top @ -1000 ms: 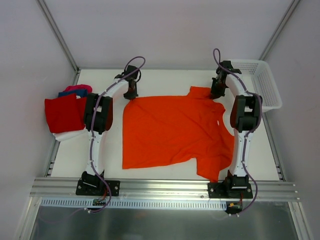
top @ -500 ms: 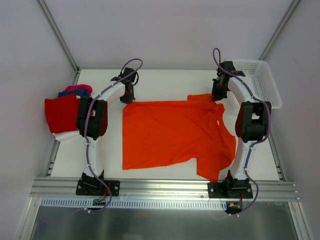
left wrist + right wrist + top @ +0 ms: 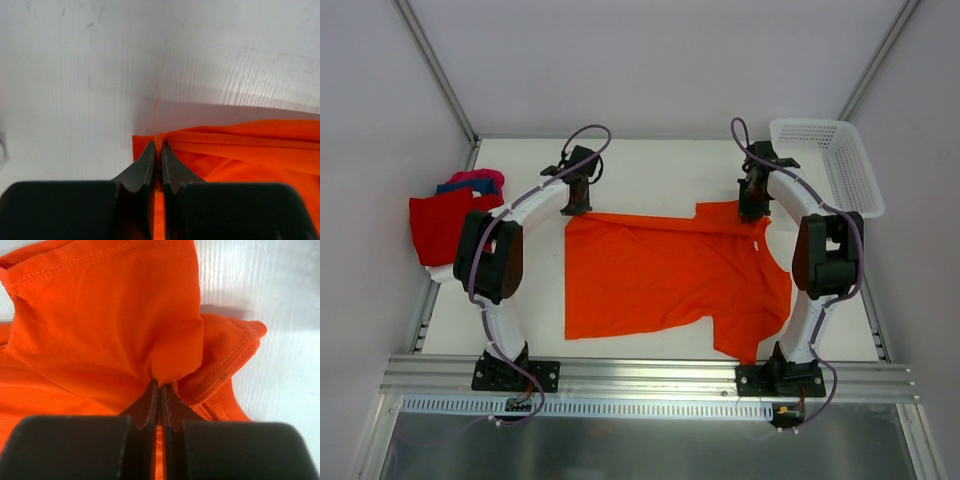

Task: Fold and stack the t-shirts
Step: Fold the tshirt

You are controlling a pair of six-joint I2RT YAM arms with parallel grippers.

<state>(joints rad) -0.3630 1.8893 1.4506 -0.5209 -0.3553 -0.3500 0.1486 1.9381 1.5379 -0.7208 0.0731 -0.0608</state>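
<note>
A bright orange t-shirt [image 3: 670, 275] lies spread across the middle of the table, its far edge lifted and pulled taut between both grippers. My left gripper [image 3: 576, 203] is shut on the shirt's far left corner [image 3: 159, 137], with the cloth bunched between the fingertips. At the far right, my right gripper [image 3: 752, 207] is shut on the shirt by its shoulder [image 3: 165, 371]. A pile of folded t-shirts rests at the left edge, a red one [image 3: 438, 225] on top, with blue, pink [image 3: 478, 179] and white showing beneath.
A white plastic mesh basket [image 3: 828, 160] stands at the far right corner. Metal frame posts and white walls enclose the table. Both arm bases are bolted to the rail [image 3: 650, 375] along the near edge.
Both grippers have pulled the shirt's far edge toward the near side while staying shut. That far edge now runs as a straight taut fold.
</note>
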